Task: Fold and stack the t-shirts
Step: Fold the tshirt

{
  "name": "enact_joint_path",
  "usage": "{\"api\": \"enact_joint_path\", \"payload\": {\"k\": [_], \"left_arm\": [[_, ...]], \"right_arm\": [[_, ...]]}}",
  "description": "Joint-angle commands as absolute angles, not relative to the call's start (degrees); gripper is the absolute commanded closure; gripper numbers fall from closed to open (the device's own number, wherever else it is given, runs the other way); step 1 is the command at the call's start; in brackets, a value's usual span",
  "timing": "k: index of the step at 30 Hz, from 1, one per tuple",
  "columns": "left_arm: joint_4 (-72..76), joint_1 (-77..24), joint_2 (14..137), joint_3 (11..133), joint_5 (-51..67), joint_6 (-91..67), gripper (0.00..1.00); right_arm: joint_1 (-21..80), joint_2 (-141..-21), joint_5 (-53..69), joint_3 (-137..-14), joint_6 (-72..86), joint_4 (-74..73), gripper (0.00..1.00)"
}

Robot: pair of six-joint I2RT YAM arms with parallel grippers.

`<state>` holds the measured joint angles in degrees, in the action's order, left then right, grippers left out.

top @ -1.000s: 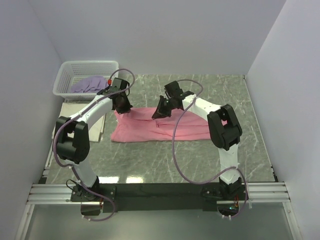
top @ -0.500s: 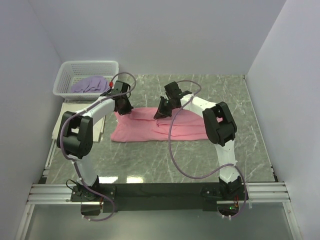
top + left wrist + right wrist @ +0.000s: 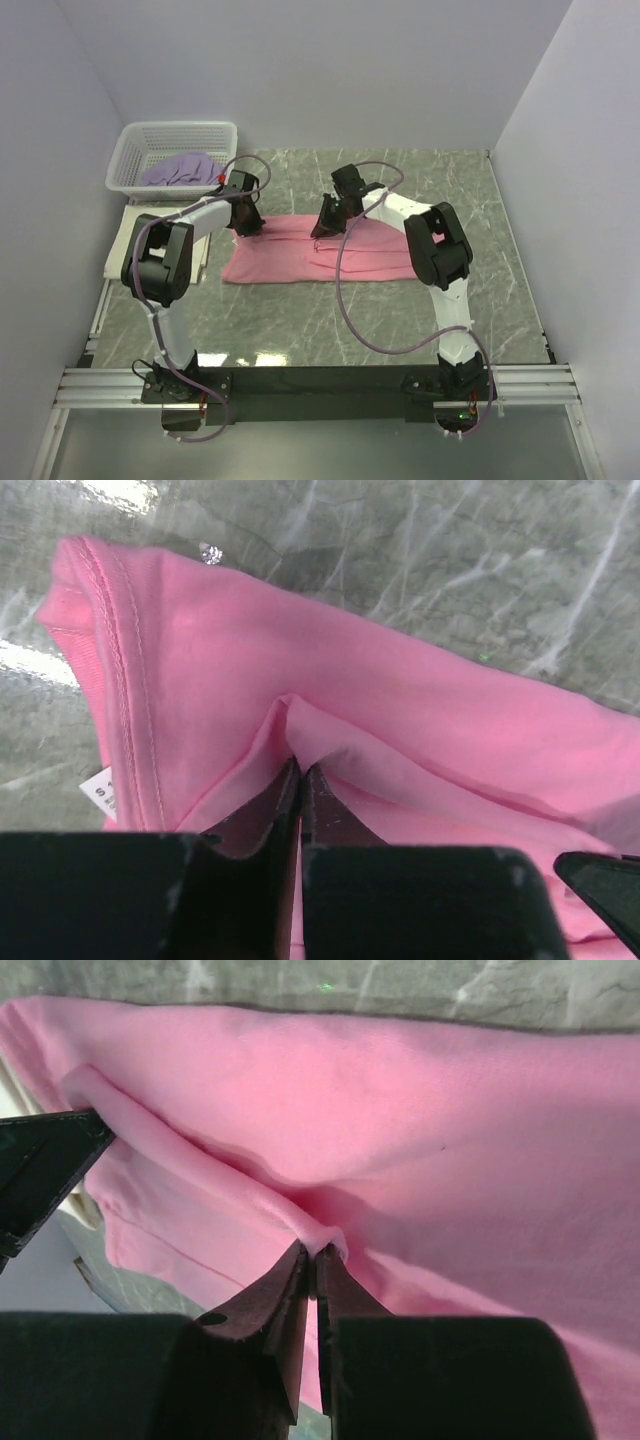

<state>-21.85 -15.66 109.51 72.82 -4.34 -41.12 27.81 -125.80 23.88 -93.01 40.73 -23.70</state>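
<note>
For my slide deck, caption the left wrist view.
Left gripper shut on a raised fold of the pink t-shirt lying on the grey marbled table.

A grey-green, marble-veined tabletop (image 3: 400,320) is seen. A pink t-shirt (image 3: 290,262) is spread across its middle, folded into a long band. A cream t-shirt (image 3: 122,225) is laid flat at the left edge, just beside the pink one. A white lattice basket (image 3: 178,127) is set at the far left corner.
</note>
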Motion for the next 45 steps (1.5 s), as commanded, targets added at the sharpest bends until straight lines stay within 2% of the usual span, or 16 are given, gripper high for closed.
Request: {"api": "enact_joint_path", "payload": {"k": [1, 3, 4, 6, 7, 9, 10, 12, 18, 22, 28, 35, 41, 44, 45], "left_arm": [[-20.04, -15.29, 110.83, 72.77, -4.13, -40.17, 0.91], [-20.56, -15.21, 110.74, 73.47, -4.13, -40.08, 0.82], [-20.83, -15.21, 110.31, 73.82, -4.39, -39.90, 0.71], [-21.35, -15.29, 108.12, 74.09, -4.92, -39.81, 0.60], [-22.23, -15.29, 107.15, 74.35, -5.27, -39.47, 0.43], [-23.29, -15.29, 103.65, 74.44, -5.71, -39.20, 0.24], [-24.07, -15.29, 102.41, 74.18, -5.80, -38.94, 0.09], [-25.22, -15.82, 98.38, 73.83, -6.15, -38.50, 0.01], [-31.02, -19.07, 88.52, 70.06, -8.00, -37.35, 0.01], [-31.90, -22.32, 83.68, 63.13, -8.26, -37.09, 0.01], [-27.60, -23.03, 77.61, 52.49, -6.16, -37.27, 0.03], [-24.61, -23.29, 79.62, 50.80, -7.03, -35.69, 0.05], [-24.26, -23.20, 84.37, 53.35, -8.52, -36.39, 0.08], [-23.99, -23.29, 85.95, 53.61, -8.96, -36.74, 0.09], [-23.91, -23.20, 86.22, 53.53, -9.23, -37.00, 0.09]], "right_arm": [[27.16, -126.65, 22.24, -95.10, 39.20, -23.29, 0.87], [27.16, -126.30, 21.36, -95.36, 38.76, -23.73, 0.77], [27.16, -126.12, 20.92, -96.06, 37.80, -24.25, 0.72], [27.16, -124.55, 18.82, -96.68, 36.57, -26.10, 0.65], [27.16, -123.67, 17.94, -97.29, 35.00, -26.89, 0.61], [27.16, -120.60, 16.01, -97.30, 32.97, -29.08, 0.56], [27.07, -118.41, 14.26, -96.95, 31.04, -30.57, 0.53], [27.25, -115.94, 12.57, -95.72, 29.01, -31.72, 0.52], [29.44, -106.62, 8.44, -86.94, 19.26, -35.24, 0.52], [32.16, -103.71, 7.38, -81.40, 13.37, -36.38, 0.52], [35.68, -105.64, 6.33, -79.02, 8.01, -36.48, 0.52], [36.04, -109.16, 7.03, -79.80, 5.36, -35.68, 0.55], [36.04, -112.06, 9.93, -80.86, 3.60, -34.98, 0.61], [36.12, -112.76, 8.80, -81.56, 3.34, -35.33, 0.73], [36.12, -112.68, 8.35, -81.82, 2.90, -35.42, 0.81]]}}
